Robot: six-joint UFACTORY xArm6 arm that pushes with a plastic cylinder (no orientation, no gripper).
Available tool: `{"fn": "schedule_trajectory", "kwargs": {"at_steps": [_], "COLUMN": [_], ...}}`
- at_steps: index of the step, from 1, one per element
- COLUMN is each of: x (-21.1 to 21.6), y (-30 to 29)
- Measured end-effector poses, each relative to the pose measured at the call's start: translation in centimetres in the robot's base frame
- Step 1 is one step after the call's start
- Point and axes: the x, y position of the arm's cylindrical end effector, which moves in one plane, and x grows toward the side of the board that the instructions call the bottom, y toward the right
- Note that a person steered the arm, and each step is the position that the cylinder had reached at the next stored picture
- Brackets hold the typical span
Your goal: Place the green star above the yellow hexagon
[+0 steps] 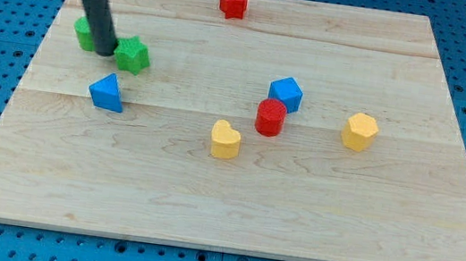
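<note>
The green star (134, 54) lies at the board's upper left. My tip (104, 52) rests on the board right at the star's left side, touching or nearly touching it. The rod rises from there to the view's top left. The yellow hexagon (360, 131) lies far off at the view's right, at mid height. A second green block (86, 34) sits just left of the rod, partly hidden behind it, so its shape is unclear.
A blue triangle (107, 93) lies below the star. A red star-like block (233, 1) sits near the top edge. A blue cube (286, 93), a red cylinder (271, 117) and a yellow heart (225, 139) cluster near the middle.
</note>
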Motion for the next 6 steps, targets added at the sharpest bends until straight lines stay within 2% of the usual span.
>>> {"fn": "schedule_trajectory", "kwargs": {"at_steps": [1, 3, 4, 5, 6], "x": [0.0, 2.5, -1.4, -2.4, -3.9], "y": [8.0, 8.7, 16.4, 24.5, 22.3]}}
